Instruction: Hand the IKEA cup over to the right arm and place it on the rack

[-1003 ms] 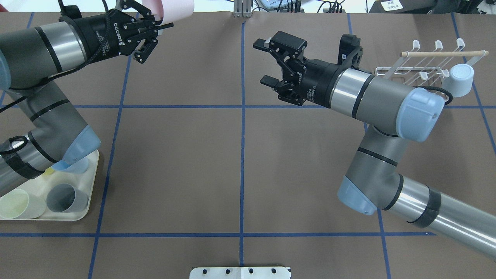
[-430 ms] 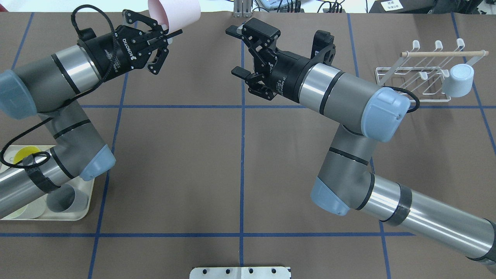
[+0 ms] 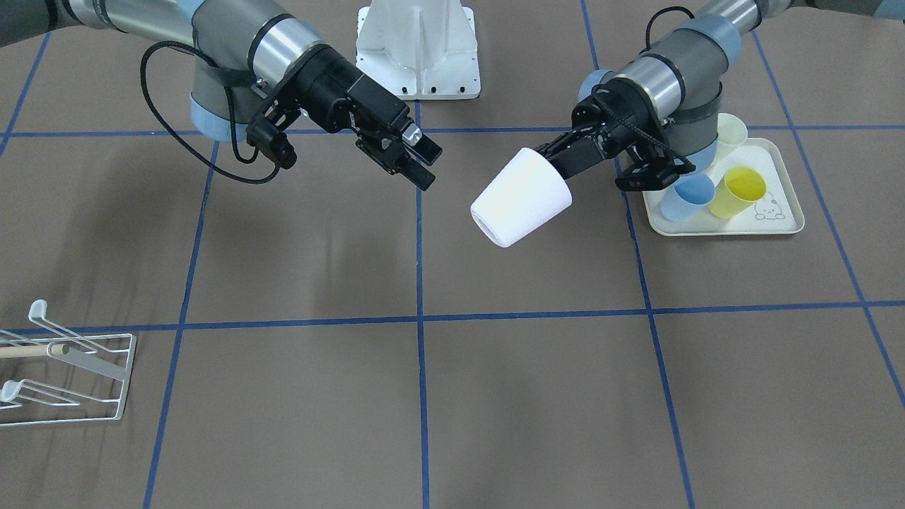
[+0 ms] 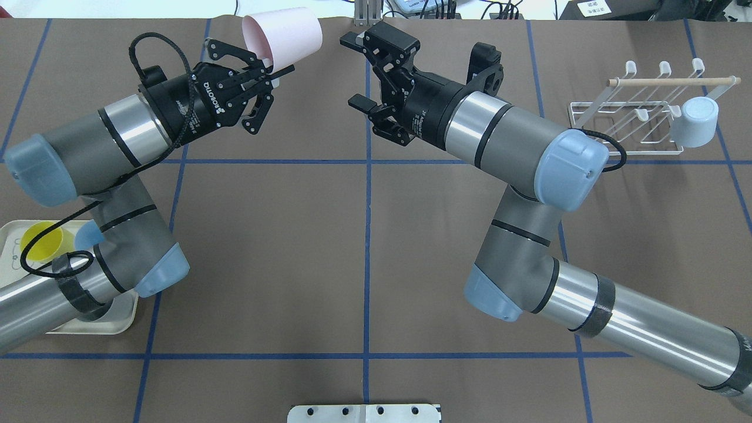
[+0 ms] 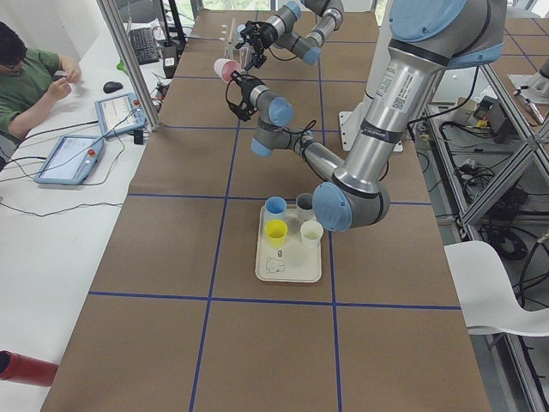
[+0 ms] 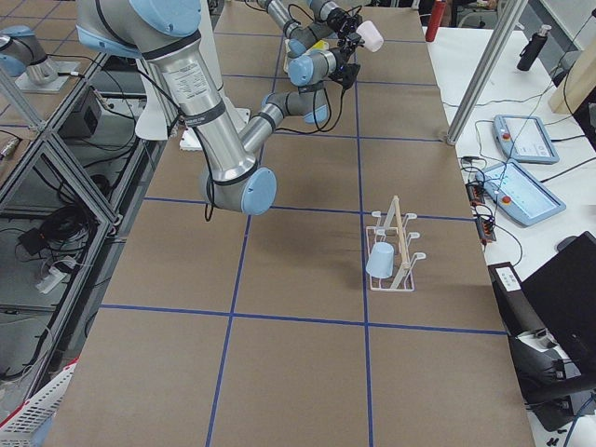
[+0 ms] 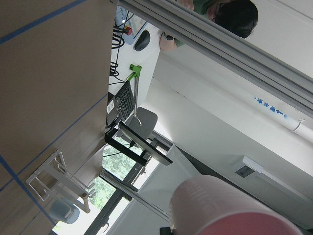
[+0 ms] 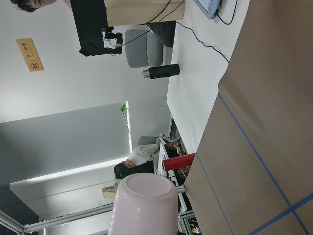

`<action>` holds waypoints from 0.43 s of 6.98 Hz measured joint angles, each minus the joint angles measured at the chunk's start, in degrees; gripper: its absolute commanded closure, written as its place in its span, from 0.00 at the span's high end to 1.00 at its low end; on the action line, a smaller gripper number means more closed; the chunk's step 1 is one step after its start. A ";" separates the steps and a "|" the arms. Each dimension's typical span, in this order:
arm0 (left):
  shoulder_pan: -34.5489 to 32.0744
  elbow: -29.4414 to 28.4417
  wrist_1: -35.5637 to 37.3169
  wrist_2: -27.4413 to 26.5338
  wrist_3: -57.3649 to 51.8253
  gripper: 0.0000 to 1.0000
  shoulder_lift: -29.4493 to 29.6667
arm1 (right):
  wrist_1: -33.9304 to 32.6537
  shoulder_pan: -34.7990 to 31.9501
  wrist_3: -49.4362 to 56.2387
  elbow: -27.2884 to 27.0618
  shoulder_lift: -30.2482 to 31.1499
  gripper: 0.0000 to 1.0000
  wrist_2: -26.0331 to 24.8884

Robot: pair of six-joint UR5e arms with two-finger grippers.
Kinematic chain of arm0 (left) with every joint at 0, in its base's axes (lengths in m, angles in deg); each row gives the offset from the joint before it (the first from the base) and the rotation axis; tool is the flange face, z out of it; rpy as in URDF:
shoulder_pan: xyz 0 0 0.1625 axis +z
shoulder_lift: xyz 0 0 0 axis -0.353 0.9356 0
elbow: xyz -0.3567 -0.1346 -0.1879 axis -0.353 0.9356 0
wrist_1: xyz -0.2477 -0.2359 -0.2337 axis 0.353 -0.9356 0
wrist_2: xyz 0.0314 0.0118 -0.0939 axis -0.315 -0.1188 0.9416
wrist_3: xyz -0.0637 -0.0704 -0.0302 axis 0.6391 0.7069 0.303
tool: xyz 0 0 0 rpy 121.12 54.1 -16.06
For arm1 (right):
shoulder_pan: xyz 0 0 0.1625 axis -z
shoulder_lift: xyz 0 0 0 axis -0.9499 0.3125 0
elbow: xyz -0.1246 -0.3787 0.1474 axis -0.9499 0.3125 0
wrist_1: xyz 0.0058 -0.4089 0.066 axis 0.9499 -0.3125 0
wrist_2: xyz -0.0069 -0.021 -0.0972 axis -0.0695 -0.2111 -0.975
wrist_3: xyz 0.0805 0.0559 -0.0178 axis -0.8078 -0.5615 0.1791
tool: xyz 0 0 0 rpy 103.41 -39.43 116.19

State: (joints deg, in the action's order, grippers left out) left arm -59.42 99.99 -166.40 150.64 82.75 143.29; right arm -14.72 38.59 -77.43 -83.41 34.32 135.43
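left fingers (image 4: 276,74) pinch the cup (image 4: 285,38) by its rim wall, holding it over the bench (image 4: 264,235). its long axis lies near level, base pointing at the right fingers (image 4: 359,103), spread wide and near, a gap between. i judge they should close across the base.

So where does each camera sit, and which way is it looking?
Front: across the table, facing the robot; left arm, right arm, cup.
Overhead: behind the robot, looking down; both arms, rack.
Left side: table's end; left arm near, tray.
Right side: opposite end; right arm near.
Left wrist: past the cup towards the rack.
Right wrist: towards the cup.
Both wrist views share the cup.
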 measured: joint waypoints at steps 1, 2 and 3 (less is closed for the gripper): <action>1.34 0.03 -0.02 -0.66 -0.28 0.00 0.15 | 0.02 -0.05 -0.03 0.18 -0.03 1.00 -0.35; 2.46 0.09 0.01 -1.04 -1.11 0.00 0.35 | 0.02 -0.08 -0.07 0.39 -0.03 1.00 -0.61; 3.40 0.13 0.01 -1.28 -3.50 0.00 0.58 | 0.03 -0.09 -0.08 0.67 -0.02 1.00 -0.83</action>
State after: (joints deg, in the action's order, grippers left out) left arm -56.01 100.12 -166.39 149.37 79.24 143.86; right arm -14.69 38.49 -77.52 -82.74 34.31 134.61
